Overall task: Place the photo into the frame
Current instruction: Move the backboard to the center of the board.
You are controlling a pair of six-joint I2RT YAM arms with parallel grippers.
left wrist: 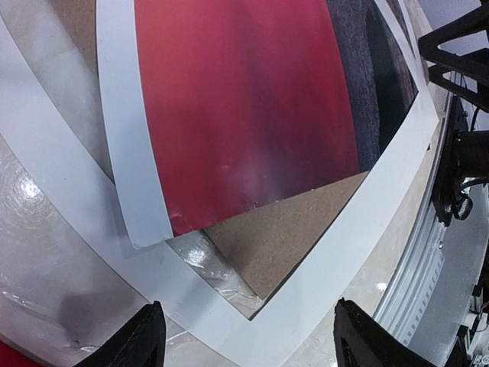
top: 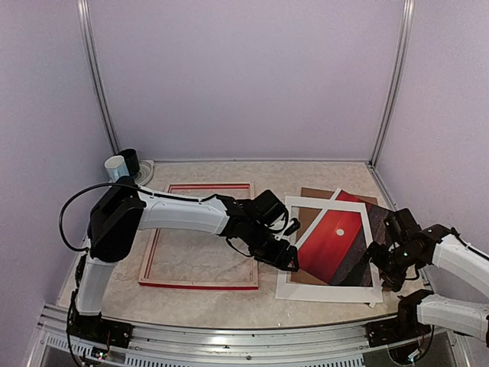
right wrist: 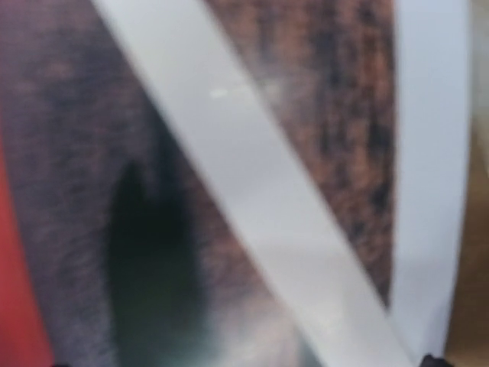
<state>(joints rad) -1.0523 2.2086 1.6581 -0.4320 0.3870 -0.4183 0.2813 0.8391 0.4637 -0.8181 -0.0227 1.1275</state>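
The frame (top: 200, 284), red-faced with pale wood sides, lies flat on the left of the table. To its right lies the photo (top: 336, 241), a red sky with a small white sun, tilted across a brown backing board (top: 309, 222) and a white mat border (top: 328, 292). My left gripper (top: 284, 256) is low over the mat's left side. In the left wrist view the left gripper (left wrist: 252, 345) is open over a mat (left wrist: 359, 229) corner, with the photo (left wrist: 244, 107) beyond. My right gripper (top: 380, 264) stands open at the photo's right edge, very close to the photo's dark ground (right wrist: 153, 229).
A white cup (top: 114, 167) and a black cup (top: 131, 160) stand at the back left corner. Lilac walls close in the table on three sides. A metal rail (top: 229, 327) runs along the near edge between the arm bases.
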